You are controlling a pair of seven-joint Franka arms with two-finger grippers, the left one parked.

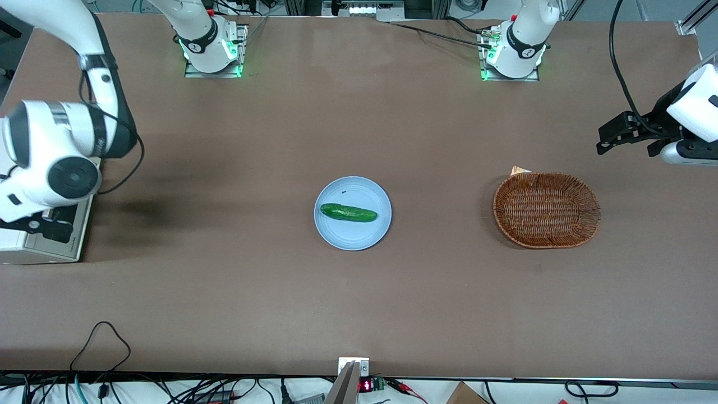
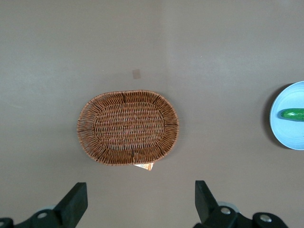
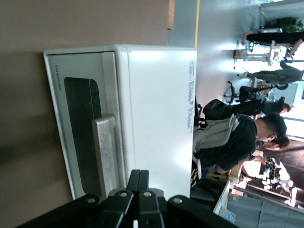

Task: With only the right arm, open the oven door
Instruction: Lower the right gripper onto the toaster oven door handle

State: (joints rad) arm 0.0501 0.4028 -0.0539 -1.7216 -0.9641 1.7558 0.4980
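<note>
The off-white toaster oven (image 1: 49, 247) stands at the working arm's end of the table, partly covered by the right arm (image 1: 53, 160). In the right wrist view the oven door (image 3: 78, 118) is closed flat against the white body (image 3: 159, 109), with its dark glass window and its silver bar handle (image 3: 105, 154). My gripper (image 3: 139, 179) is shut and holds nothing. Its two black fingertips are pressed together over the oven's body beside the handle, close to it but apart from it. In the front view the gripper (image 1: 46, 227) shows only as a black part under the wrist, above the oven.
A light blue plate (image 1: 364, 238) with a green cucumber (image 1: 348, 212) lies mid-table. A brown wicker basket (image 1: 547, 210) lies toward the parked arm's end. The oven stands close to the table's end edge; people and chairs show past it in the right wrist view.
</note>
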